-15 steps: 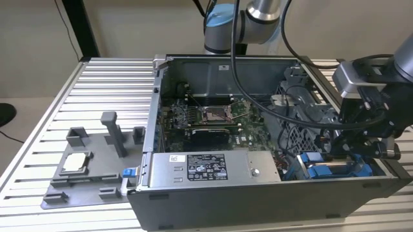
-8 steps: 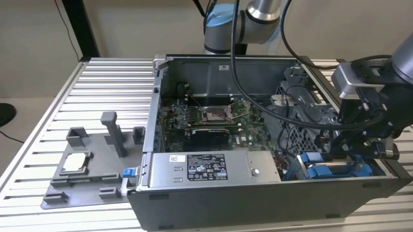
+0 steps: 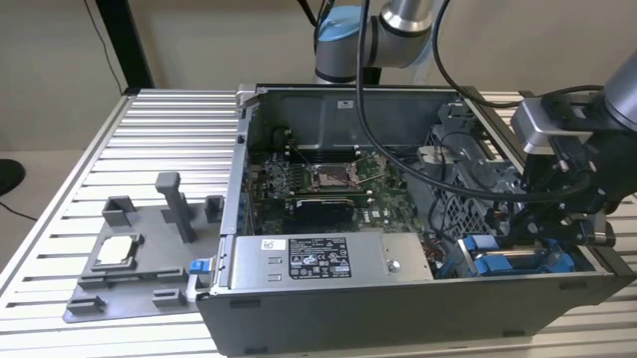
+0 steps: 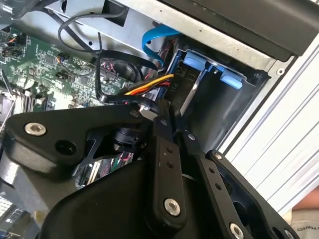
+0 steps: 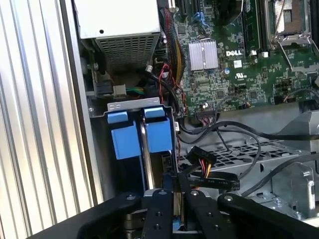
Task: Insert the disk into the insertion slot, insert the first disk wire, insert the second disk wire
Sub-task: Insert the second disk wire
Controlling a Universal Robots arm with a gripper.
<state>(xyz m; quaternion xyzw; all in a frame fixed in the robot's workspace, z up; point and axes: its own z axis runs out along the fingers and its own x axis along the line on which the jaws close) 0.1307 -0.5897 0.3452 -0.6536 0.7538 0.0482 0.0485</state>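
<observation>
**A:** where's the gripper?

**B:** I've got it low in the open PC case (image 3: 398, 313), lower right of the exterior view, over the drive bay. gripper (image 3: 557, 224) hangs off the arm that comes in from the right edge of that frame

**A:** fingers?

**B:** in both wrist views the two black fingers (image 5: 164, 209) sit pressed close together, only a thin gap between the tips. there's a sliver of something in that gap but I can't tell what it is, so I can't say whether they're clamped on anything. gripper (image 4: 172, 117) tip is right beside the yellow-red-black wire bundle (image 4: 149, 87)

**A:** disk?

**B:** the disk (image 5: 142, 149) is already in the slot. in the first wrist view its blue carrier sits in the metal bay just left of centre, two blue tabs side by side with a silver edge between them. gripper (image 5: 174, 191) is directly below it in the frame, fingertips near the carrier's lower end. exterior view shows the same blue carrier (image 3: 497, 257) in the case's lower right corner

**A:** wires?

**B:** black connector (image 5: 202, 157) with the coloured leads lies just right of the fingers in the first wrist view, apart from the carrier. can't tell if anything is plugged into the drive

**A:** rest of the scene?

**B:** grey power supply (image 3: 329, 257) along the case's front edge, motherboard (image 3: 318, 179) behind it, grey fixture plate (image 3: 130, 253) on the table at lower left
</observation>
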